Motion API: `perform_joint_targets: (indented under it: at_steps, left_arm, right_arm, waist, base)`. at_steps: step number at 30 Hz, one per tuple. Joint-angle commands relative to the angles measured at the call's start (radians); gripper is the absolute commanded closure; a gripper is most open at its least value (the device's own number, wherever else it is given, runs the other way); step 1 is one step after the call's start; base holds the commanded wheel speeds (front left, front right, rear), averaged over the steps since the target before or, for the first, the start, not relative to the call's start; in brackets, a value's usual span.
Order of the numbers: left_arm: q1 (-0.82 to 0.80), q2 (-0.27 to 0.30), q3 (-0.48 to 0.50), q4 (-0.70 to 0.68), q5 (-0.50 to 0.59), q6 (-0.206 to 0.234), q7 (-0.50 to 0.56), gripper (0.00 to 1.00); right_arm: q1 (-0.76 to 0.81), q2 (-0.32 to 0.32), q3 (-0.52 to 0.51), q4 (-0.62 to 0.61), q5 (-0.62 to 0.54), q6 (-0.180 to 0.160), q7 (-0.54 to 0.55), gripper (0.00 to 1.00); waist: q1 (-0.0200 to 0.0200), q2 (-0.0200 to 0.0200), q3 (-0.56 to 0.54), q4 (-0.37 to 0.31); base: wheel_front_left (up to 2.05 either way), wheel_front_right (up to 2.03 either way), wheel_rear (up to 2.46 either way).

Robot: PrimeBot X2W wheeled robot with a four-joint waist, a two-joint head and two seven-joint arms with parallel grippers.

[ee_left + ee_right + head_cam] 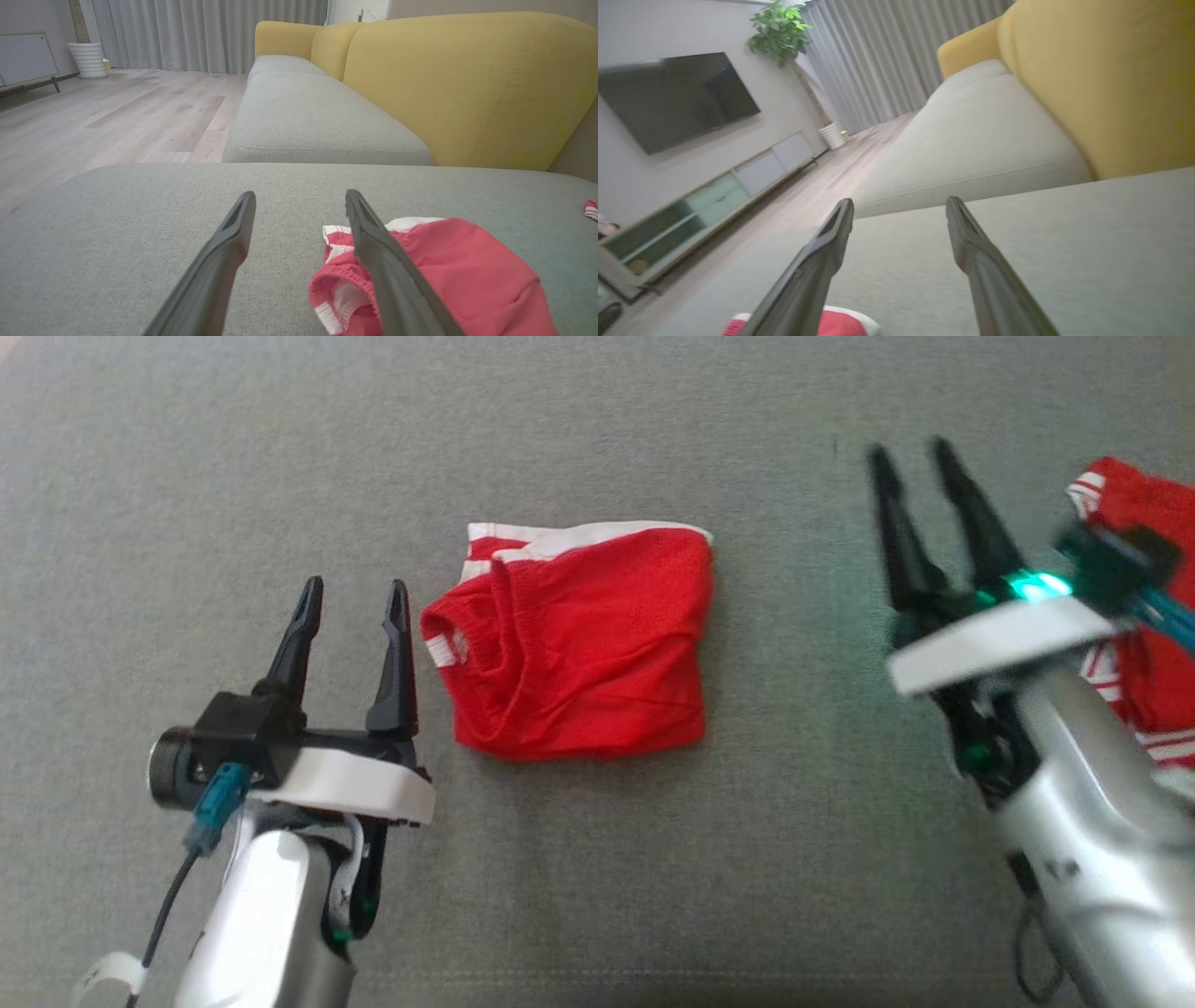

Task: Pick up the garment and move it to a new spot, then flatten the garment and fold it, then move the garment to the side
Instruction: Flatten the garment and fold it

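A red garment (579, 644) with white stripes lies folded into a compact rectangle in the middle of the grey sofa cushion (597, 429). My left gripper (353, 602) stands open just left of it, apart from the cloth. In the left wrist view the garment (458, 275) lies beside and under the right finger (383, 261). My right gripper (910, 462) is open and empty, well to the right of the garment and blurred. In the right wrist view a bit of the garment (840, 324) peeks at the bottom edge.
A second red and white striped cloth (1144, 616) lies at the right edge, partly behind my right arm. The yellow sofa back (467, 84) rises behind the cushion. Beyond the cushion's far edge are a wooden floor (117, 107), a TV (677, 95) and a low cabinet (705, 200).
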Motion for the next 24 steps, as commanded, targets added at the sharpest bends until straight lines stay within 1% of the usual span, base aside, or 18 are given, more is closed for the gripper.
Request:
perform_joint_targets:
  at_steps: [1, 3, 6, 10, 15, 16, 24]
  left_arm:
    - [-0.003, 0.023, 0.039, -0.028, 0.01, 0.002, -0.012, 0.0]
    - [0.007, 0.03, 0.043, -0.027, 0.011, 0.004, -0.012, 0.0]
    - [0.022, 0.04, 0.047, -0.026, 0.009, 0.007, -0.012, 0.0]
    - [0.045, 0.054, 0.049, -0.029, 0.01, 0.01, -0.008, 0.0]
    - [0.088, 0.065, 0.049, -0.038, 0.005, 0.015, -0.003, 0.0]
    - [0.088, 0.065, 0.049, -0.038, 0.005, 0.015, -0.003, 0.0]
    - [0.145, 0.078, 0.026, -0.043, -0.001, 0.005, 0.017, 0.0]
  right_arm:
    - [0.053, 0.002, -0.034, -0.051, -0.046, 0.007, -0.009, 0.0]
    - [0.12, 0.001, -0.112, -0.085, -0.126, 0.007, -0.009, 0.0]
    - [0.21, 0.017, -0.214, -0.16, -0.224, 0.007, 0.001, 0.0]
    - [0.311, 0.055, -0.308, -0.28, -0.365, 0.007, 0.056, 0.0]
    - [0.417, 0.111, -0.372, -0.406, -0.452, 0.007, 0.133, 0.0]
    - [0.417, 0.111, -0.372, -0.406, -0.452, 0.007, 0.133, 0.0]
    - [0.532, 0.149, -0.412, -0.522, -0.503, 0.007, 0.205, 0.0]
  waist:
    - [0.0, -0.0001, -0.013, -0.016]
    - [0.0, -0.0001, -0.023, -0.027]
    - [0.0, -0.0001, -0.037, -0.041]
    - [0.0, -0.0001, -0.061, -0.052]
    - [0.0, -0.0001, -0.1, -0.054]
    - [0.0, -0.0001, -0.1, -0.054]
    - [0.0, -0.0001, -0.154, -0.054]
  base:
    - [0.0, 0.0, 0.0]
    - [0.0, 0.0, 0.0]
    - [0.0, 0.0, 0.0]
    - [0.0, 0.0, 0.0]
    - [0.0, 0.0, 0.0]
    - [0.0, 0.0, 0.0]
    - [0.0, 0.0, 0.0]
